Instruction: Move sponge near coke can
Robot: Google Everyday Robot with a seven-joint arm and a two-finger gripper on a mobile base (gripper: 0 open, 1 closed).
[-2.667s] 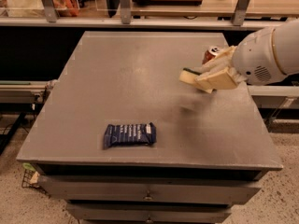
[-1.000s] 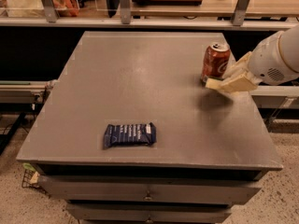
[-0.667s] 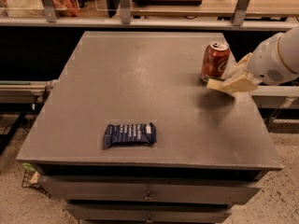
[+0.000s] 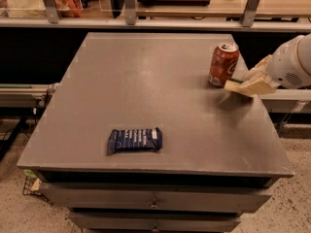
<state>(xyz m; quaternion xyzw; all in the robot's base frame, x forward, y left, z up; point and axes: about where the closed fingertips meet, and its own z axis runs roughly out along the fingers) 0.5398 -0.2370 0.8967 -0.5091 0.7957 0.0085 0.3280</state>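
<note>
The red coke can (image 4: pixel 223 65) stands upright near the far right of the grey table (image 4: pixel 146 81). My gripper (image 4: pixel 247 85) comes in from the right edge and hangs just right of the can, low over the tabletop. It is shut on the sponge (image 4: pixel 233 85). The sponge's pale yellow body and a thin strip of dark green top stick out to the left, close to the can's base. The white arm housing (image 4: pixel 294 62) lies behind the gripper.
A dark blue snack wrapper (image 4: pixel 134 140) lies flat near the table's front left. A shelf rail with metal posts (image 4: pixel 129 4) runs behind the table. Drawers (image 4: pixel 155 203) sit under the front edge. The right table edge is right under the gripper.
The gripper has carried the sponge from the middle right of the table to just right of the can. Over the last second it has barely moved.
</note>
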